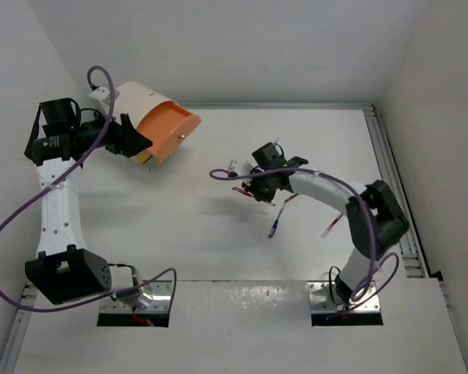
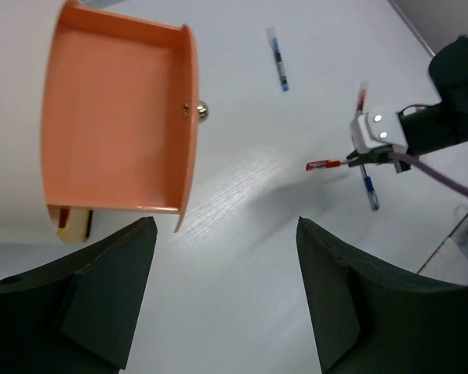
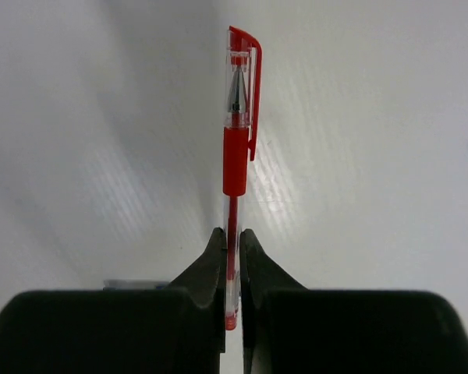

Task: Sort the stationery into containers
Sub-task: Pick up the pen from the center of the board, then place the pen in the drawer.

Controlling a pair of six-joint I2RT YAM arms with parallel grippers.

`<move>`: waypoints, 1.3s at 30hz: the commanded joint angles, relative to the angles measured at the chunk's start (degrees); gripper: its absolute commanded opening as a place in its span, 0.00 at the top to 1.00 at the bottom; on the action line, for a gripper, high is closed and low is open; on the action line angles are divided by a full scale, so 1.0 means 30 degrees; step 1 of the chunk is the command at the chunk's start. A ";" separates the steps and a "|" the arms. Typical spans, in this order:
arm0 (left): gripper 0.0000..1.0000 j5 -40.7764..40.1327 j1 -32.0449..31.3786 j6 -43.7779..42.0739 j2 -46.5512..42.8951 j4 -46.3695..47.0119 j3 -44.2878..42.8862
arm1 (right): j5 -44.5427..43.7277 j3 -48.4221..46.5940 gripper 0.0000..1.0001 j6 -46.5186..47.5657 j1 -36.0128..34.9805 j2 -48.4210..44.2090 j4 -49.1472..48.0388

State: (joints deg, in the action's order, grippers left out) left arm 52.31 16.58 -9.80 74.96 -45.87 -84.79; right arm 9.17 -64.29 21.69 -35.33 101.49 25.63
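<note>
My right gripper (image 3: 232, 232) is shut on the clear rear end of a red pen (image 3: 235, 156), whose capped tip points away from the fingers. From above, that gripper (image 1: 251, 188) sits mid-table with the red pen (image 1: 239, 189) sticking out to its left. The cream-white drawer box stands at the back left, its orange drawer pulled out toward the middle of the table. My left gripper (image 2: 226, 222) is open beside the orange drawer, with only bare table between its fingers. A blue pen (image 1: 274, 226) and a red pen (image 1: 331, 226) lie loose near the right arm.
Another blue pen (image 2: 278, 58) lies further back on the table and a red one (image 2: 362, 95) lies past the right gripper. A small brass knob (image 2: 203, 111) sticks out from the orange drawer's front. White walls close the table on the left, back and right.
</note>
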 commanded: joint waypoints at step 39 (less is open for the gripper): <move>0.65 0.1781 -0.7547 -0.0160 -0.2955 -0.1791 0.5032 | -0.2177 -0.6929 1.00 0.7242 -0.7559 -0.4095 0.0950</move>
State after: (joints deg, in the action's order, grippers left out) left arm 57.63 -5.30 -9.78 66.72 -52.49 -69.04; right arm 3.01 -82.85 43.55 -57.52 89.10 31.31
